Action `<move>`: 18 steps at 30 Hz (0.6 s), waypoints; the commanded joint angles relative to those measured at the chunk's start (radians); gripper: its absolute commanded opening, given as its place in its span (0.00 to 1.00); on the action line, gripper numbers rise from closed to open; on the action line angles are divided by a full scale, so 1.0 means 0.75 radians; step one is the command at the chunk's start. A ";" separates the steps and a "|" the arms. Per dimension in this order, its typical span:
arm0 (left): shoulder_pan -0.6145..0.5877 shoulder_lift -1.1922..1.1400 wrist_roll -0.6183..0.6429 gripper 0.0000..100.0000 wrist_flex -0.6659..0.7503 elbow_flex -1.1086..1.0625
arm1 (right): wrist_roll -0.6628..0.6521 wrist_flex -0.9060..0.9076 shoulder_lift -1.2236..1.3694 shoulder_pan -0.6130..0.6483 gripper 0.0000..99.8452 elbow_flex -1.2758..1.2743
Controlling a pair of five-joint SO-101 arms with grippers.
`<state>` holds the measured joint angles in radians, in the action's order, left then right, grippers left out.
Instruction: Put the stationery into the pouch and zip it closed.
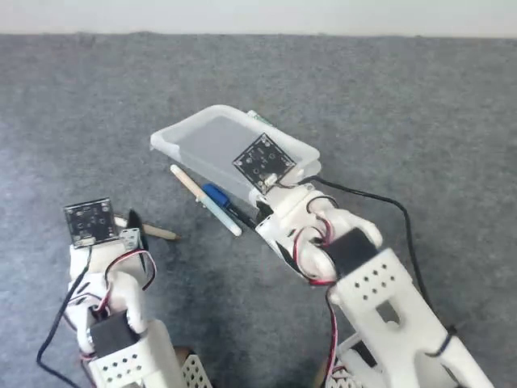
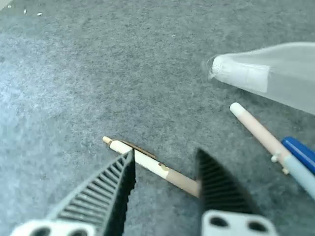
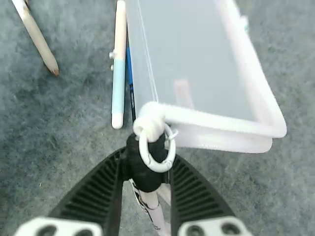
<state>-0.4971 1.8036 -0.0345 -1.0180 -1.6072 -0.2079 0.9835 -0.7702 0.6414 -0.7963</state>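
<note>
Left gripper [image 2: 165, 156] released, straddling beige pen [image 2: 147, 163], 8 o'clock on grey desk [image 1: 404, 97], right gripper [image 3: 147, 162] clenched on black-capped white pen [image 3: 143, 181] beside translucent plastic pouch [image 3: 221, 123]

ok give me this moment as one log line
left gripper open over beige pen | right gripper shut on black-capped pen by zip ring of pouch | blue pen beside pouch

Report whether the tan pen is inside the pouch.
Out: the tan pen lies on the carpet, apart from the pouch.
</note>
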 commanded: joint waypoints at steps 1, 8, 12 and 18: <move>0.029 0.025 0.065 0.28 0.004 0.081 | -0.029 -0.026 -0.105 0.005 0.01 0.002; 0.241 0.025 0.072 0.29 -0.006 0.185 | -0.113 -0.026 -0.140 0.036 0.01 0.014; 0.336 0.025 0.082 0.29 0.002 0.263 | -0.166 -0.077 -0.140 0.060 0.01 0.063; 0.358 0.025 0.227 0.29 0.004 0.404 | -0.243 -0.111 -0.128 0.069 0.01 0.211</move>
<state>-0.2348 1.8036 0.0790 -1.0180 -1.3970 -0.3429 0.9283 -0.8301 0.6797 -0.7411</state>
